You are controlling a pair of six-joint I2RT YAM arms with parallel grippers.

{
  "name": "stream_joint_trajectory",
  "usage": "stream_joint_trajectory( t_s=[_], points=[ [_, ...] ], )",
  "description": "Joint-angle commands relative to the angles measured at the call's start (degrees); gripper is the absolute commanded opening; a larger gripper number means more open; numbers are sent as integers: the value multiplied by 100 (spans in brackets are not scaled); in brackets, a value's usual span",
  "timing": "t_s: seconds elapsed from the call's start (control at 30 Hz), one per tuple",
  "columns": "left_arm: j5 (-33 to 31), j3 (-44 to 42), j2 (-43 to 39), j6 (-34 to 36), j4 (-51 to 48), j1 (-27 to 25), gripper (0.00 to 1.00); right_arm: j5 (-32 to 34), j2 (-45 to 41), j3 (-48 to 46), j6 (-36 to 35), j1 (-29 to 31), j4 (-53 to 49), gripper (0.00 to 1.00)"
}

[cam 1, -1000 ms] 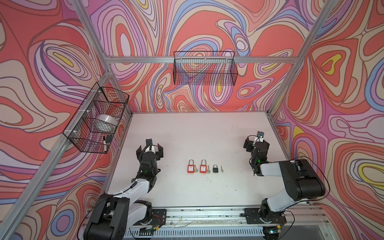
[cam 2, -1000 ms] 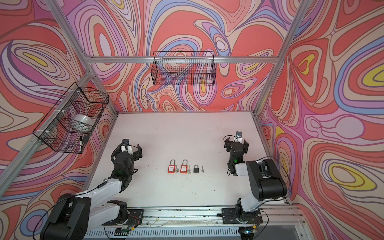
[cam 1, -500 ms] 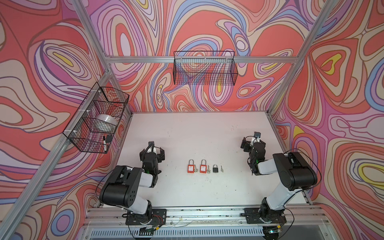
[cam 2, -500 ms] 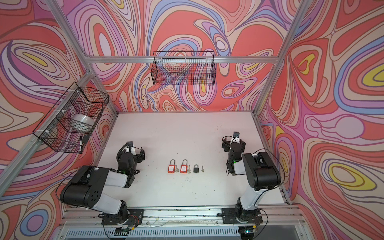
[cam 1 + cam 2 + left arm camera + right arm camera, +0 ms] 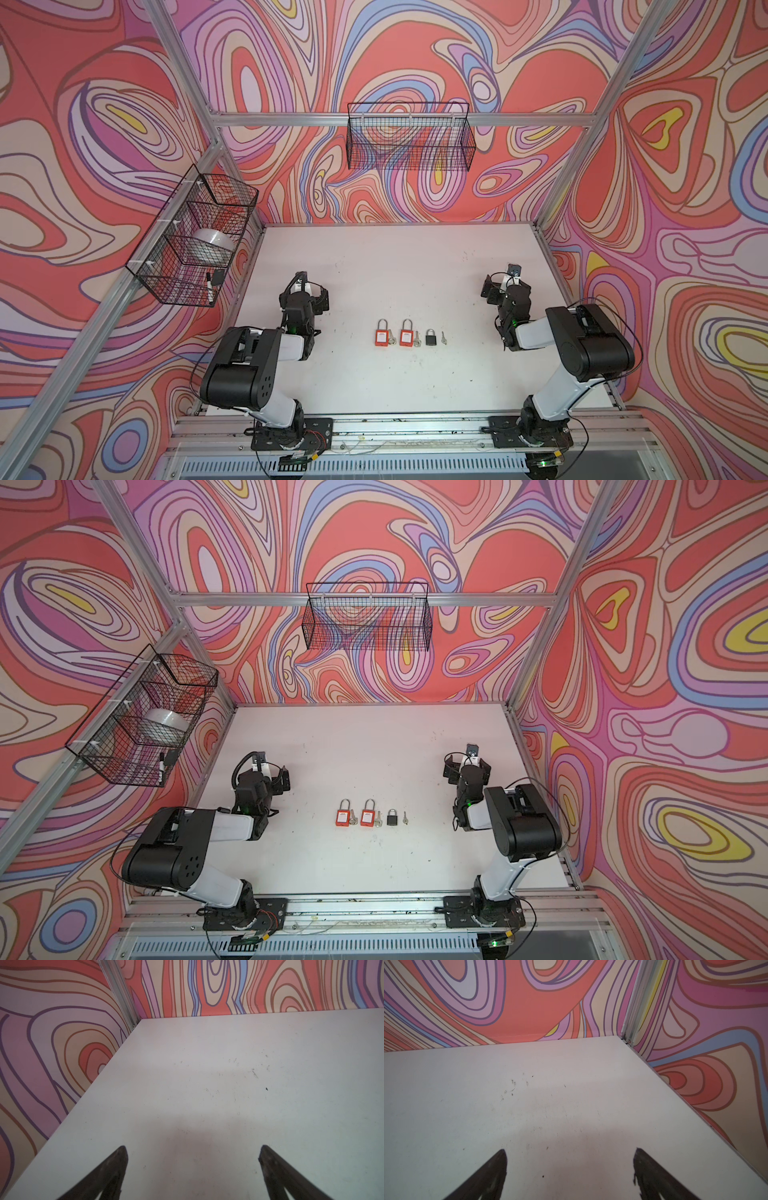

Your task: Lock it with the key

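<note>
A row of padlocks lies on the white table in both top views. From the left come a red padlock (image 5: 381, 336) with a silver key (image 5: 391, 338) beside it, a second red padlock (image 5: 406, 336) with its key (image 5: 417, 339), then a black padlock (image 5: 431, 338) and a small key (image 5: 444, 339). My left gripper (image 5: 306, 293) hovers left of the row, open and empty. To the right of the row my right gripper (image 5: 504, 286) is open and empty too. Both wrist views show only bare table between the spread fingertips (image 5: 122, 1153) (image 5: 501, 1156).
A black wire basket (image 5: 409, 143) hangs on the back wall. Another wire basket (image 5: 195, 241) on the left wall holds a white roll and a marker. Patterned walls and aluminium posts (image 5: 557, 195) close in the table on three sides.
Both arms have moved their elbows inward. The grippers stay roughly where they were, still open. Padlocks and keys have not moved.
</note>
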Motion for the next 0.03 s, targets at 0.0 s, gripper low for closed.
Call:
stream_joint_trajectory(
  t_s=[0.0],
  points=[
    [54,-15,-29,-54,16,10,100,-46,-17,33,46,-32,-38,98]
  ],
)
